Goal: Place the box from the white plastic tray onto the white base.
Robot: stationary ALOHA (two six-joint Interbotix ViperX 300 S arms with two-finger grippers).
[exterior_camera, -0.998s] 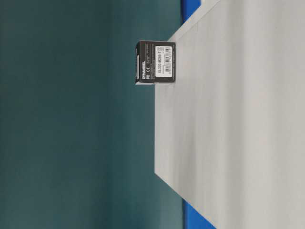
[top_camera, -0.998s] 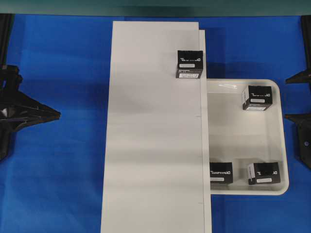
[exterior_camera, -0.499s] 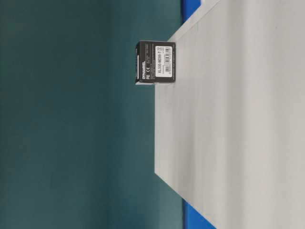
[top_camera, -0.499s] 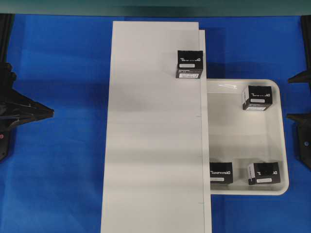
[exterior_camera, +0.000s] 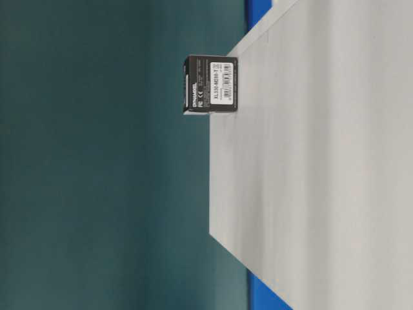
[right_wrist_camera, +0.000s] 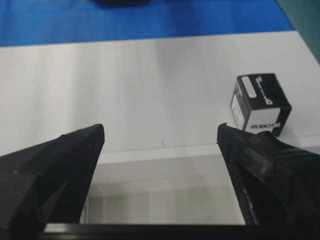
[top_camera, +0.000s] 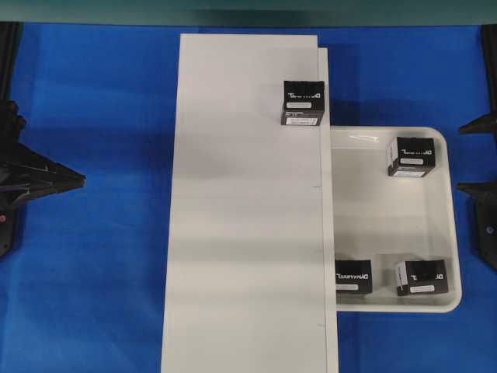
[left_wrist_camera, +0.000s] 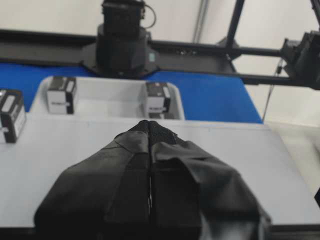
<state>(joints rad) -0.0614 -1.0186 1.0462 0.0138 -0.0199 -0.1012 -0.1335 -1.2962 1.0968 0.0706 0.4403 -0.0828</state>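
- The small black rectangular box with white logo lettering stands on the long flat matte white base board, at its right edge near the far end.
- Three more black boxes sit in the glossy white rimmed plastic tray, which lies on the blue counter.
- The left gripper is pressed together, holding nothing.
- The right gripper is spread wide, holding nothing.
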